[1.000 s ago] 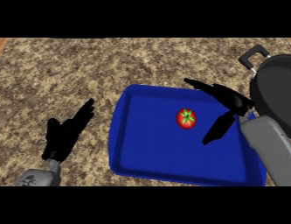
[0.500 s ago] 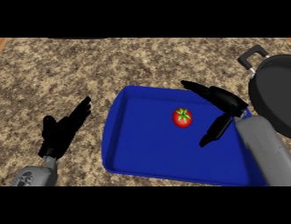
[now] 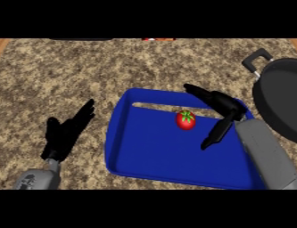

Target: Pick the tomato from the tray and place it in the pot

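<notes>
At the far left of your view, your black left hand (image 3: 65, 133) rests over the speckled brown granite tabletop (image 3: 58, 80), its fingers straight and pointing up and away, holding nothing. It sits well apart from the tray, with bare stone between them.

Moving right, you see the flat blue rectangular plastic tray (image 3: 157, 160) lying on the tabletop, its raised rim running all round. On the tray's floor, toward its far edge and a little right of centre, lies the small round red tomato (image 3: 185, 120) with its green stem cap facing up.

Just right of the tomato, your black right hand (image 3: 222, 109) hangs over the tray's right part, spread wide: the fingers reach out to the left above and beyond the tomato, while the thumb points down and toward you beside it. The tomato lies near the gap between them, and nothing is grasped. No finger touches the tomato.

Furthest right, the large round black metal pot (image 3: 289, 100) stands just beside the tray's right edge, one loop handle showing at its far left side.
</notes>
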You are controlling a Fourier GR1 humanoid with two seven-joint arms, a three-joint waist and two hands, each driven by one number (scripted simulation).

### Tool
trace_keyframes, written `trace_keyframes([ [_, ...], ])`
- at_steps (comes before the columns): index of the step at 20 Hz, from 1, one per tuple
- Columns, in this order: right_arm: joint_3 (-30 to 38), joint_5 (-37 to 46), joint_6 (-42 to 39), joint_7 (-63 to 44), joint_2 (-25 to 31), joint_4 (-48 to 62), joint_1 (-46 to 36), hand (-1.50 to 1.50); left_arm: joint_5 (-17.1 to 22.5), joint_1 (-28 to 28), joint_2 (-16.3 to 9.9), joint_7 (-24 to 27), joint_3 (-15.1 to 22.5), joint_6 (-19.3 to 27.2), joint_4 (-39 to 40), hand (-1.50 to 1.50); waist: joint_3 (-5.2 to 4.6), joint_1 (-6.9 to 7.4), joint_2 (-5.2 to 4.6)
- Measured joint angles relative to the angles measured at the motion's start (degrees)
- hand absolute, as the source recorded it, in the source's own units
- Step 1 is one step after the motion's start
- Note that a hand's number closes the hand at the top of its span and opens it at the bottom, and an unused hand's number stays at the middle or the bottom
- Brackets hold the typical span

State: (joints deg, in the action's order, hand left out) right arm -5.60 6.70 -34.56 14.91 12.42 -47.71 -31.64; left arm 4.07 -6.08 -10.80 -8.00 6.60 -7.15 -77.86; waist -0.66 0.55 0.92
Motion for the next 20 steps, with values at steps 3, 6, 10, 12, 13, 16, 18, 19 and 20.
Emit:
trace_keyframes([
  [3,-0.1,1.3,1.1,2.9,-0.9,2.6,-0.6,1.50,-0.2,0.1,0.3,0.1,0.1,-0.2,0.0,0.00,-0.24,0.07,0.25],
  [6,-2.5,5.8,3.6,9.5,-0.2,3.3,-0.2,1.50,-0.2,0.6,0.3,-0.3,0.0,-0.3,-0.7,0.00,-0.24,0.20,0.27],
  [10,-2.3,6.7,5.0,13.4,-2.0,6.4,-1.3,1.50,-0.7,-0.5,1.0,-1.2,0.1,0.4,-0.4,0.00,-0.38,0.39,0.45],
  [12,-1.9,6.6,5.0,15.6,-2.3,8.0,-1.5,1.50,-1.0,0.1,1.2,-0.9,0.4,0.4,-0.5,0.00,-0.41,0.61,0.50],
  [13,-1.7,6.6,5.1,16.2,-2.5,8.7,-1.7,1.50,-0.9,-0.1,1.2,-1.0,0.3,0.3,-0.5,0.00,-0.47,0.59,0.54],
  [16,-1.2,6.3,5.7,18.1,-3.3,10.2,-2.3,1.50,-0.7,0.0,1.0,-1.3,0.1,-0.1,-1.0,0.00,-0.45,0.59,0.52],
  [18,-1.1,6.2,6.5,20.3,-3.6,10.4,-1.9,1.50,-1.1,-0.4,1.5,-1.6,0.2,0.4,-0.9,0.00,-0.37,0.52,0.51],
  [19,-1.3,6.6,7.7,21.0,-3.9,9.7,-1.4,1.50,-1.0,0.1,1.4,-1.4,0.0,0.3,-1.0,0.00,-0.35,0.35,0.53],
  [20,-0.9,6.3,8.7,22.0,-3.9,8.8,-0.5,1.50,-1.3,0.4,1.5,-0.6,-0.2,0.6,-0.4,0.00,-0.22,0.29,0.57],
])
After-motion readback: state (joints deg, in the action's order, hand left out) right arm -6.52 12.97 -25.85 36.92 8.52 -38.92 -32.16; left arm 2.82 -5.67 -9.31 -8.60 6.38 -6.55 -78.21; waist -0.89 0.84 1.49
